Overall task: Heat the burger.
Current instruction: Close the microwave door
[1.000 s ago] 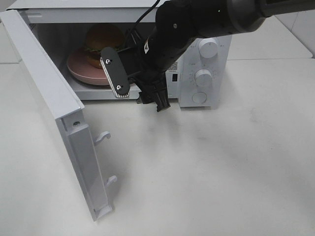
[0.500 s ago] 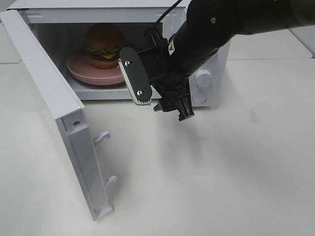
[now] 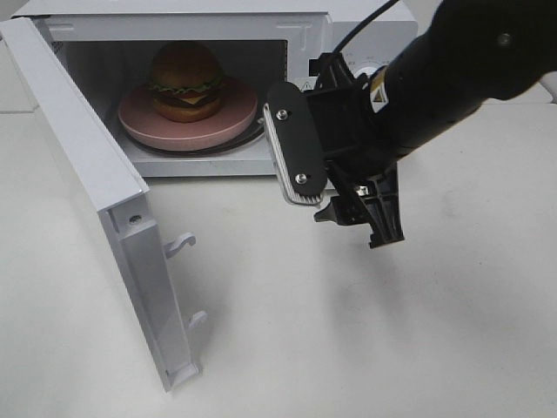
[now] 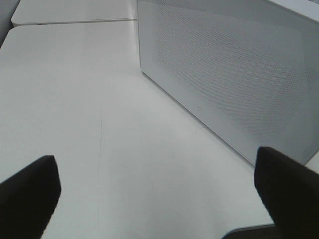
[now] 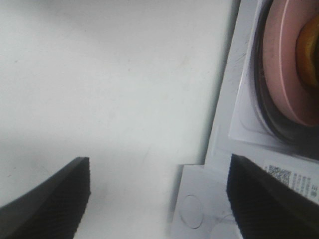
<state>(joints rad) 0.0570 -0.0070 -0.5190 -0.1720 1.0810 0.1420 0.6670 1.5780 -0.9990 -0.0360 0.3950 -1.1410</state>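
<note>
The burger (image 3: pixel 184 81), with a brown bun, green lettuce and yellow cheese, sits on a round pink plate (image 3: pixel 141 117) inside the open white microwave (image 3: pixel 174 15). My right gripper (image 3: pixel 341 219) hangs open and empty in front of the microwave's control side, to the right of the opening and clear of the plate. In the right wrist view the right gripper (image 5: pixel 159 199) spreads over bare table, with the plate (image 5: pixel 289 74) and a sliver of the burger (image 5: pixel 310 50) at the edge. The left gripper (image 4: pixel 158 199) is open and empty beside a meshed white microwave panel (image 4: pixel 224 74).
The microwave door (image 3: pixel 83 165) swings far out to the left toward the front, with two latch hooks (image 3: pixel 181 244) sticking out of its edge. White table (image 3: pixel 348 331) lies in front of the microwave and to its right.
My right gripper has drawn back from the microwave's opening, moving right and toward the front. The burger and plate, partly covered before, now show in full and have not moved.
</note>
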